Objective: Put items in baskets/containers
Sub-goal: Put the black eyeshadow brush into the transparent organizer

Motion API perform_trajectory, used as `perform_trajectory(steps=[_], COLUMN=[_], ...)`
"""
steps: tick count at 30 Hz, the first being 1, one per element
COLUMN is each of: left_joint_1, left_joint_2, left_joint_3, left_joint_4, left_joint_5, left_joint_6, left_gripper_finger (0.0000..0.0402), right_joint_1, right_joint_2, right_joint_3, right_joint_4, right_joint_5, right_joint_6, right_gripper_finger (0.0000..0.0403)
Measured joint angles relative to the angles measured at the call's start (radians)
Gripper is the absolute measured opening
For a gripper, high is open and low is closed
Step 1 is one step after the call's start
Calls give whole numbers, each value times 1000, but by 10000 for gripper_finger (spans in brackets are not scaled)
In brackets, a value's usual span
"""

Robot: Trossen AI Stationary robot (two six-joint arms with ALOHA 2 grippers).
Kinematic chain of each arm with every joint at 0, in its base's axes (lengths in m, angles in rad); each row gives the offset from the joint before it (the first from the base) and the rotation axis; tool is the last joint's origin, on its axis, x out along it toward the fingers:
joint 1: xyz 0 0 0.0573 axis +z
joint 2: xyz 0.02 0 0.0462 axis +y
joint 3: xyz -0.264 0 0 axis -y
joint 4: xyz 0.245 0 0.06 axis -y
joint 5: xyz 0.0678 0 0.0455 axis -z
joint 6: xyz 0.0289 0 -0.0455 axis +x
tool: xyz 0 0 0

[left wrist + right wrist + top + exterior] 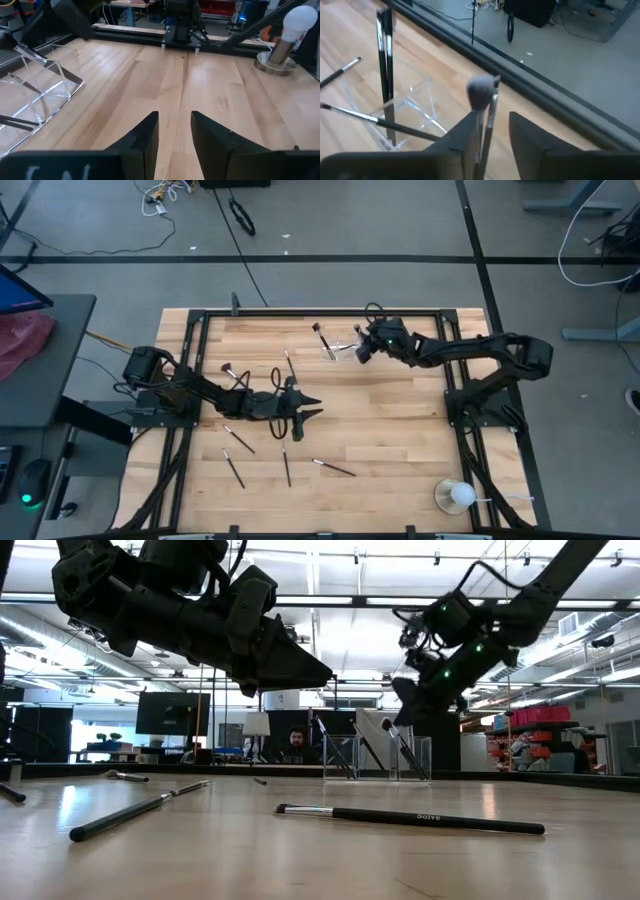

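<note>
The right gripper [360,348] hovers over the clear organizer [340,345] at the wooden table's [400,430] far edge, fingers apart with a brush [482,107] between them, apparently being dropped in. Next it needs another brush [410,819] from those scattered mid-table, where the left gripper [305,408] waits, fingers apart. Workshop beyond.
</note>
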Motion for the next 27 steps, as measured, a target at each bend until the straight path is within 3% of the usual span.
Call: perform_trajectory(steps=[7,13,16,20,27], left_joint_1=[0,-6,-6,-6,-12], left_joint_2=[0,0,0,0,0], left_joint_3=[0,0,0,0,0], left_joint_4=[1,5,8,26,54], left_joint_5=[0,0,0,-1,0], left_joint_6=[-4,2,12,12,11], left_gripper_finger=[119,119,119,119,119], right_joint_1=[85,376,576,796,957], right_joint_2=[-185,-259,-221,-102,162], right_joint_3=[22,22,22,22,22], right_joint_4=[-64,-60,-35,7,188], right_joint_5=[4,-26,-40,20,22], right_joint_6=[-13,-18,-16,15,168], right_gripper_finger=[150,133,119,100,95])
